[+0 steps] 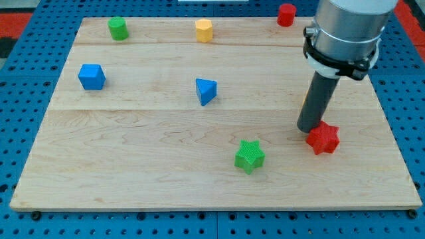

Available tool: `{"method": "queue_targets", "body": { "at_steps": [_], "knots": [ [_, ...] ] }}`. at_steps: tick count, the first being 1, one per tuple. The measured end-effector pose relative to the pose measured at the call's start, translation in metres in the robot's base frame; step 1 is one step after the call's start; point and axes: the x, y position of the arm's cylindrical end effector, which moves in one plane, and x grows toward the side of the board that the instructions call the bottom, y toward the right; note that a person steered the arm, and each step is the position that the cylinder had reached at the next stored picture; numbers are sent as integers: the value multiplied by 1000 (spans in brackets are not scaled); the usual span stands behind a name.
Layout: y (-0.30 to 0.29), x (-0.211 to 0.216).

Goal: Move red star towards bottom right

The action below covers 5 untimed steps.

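The red star lies on the wooden board at the view's right, below the middle. My tip is at the star's upper left edge, touching it or very close. The dark rod rises from there to the grey arm body at the view's top right.
A green star lies to the left of the red star. A blue triangle sits near the middle, a blue cube at the left. A green cylinder, a yellow hexagon and a red cylinder line the top edge.
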Motion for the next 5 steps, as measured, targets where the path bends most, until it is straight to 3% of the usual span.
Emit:
{"method": "queue_targets", "body": {
  "at_steps": [5],
  "knots": [
    [6,10]
  ]
}}
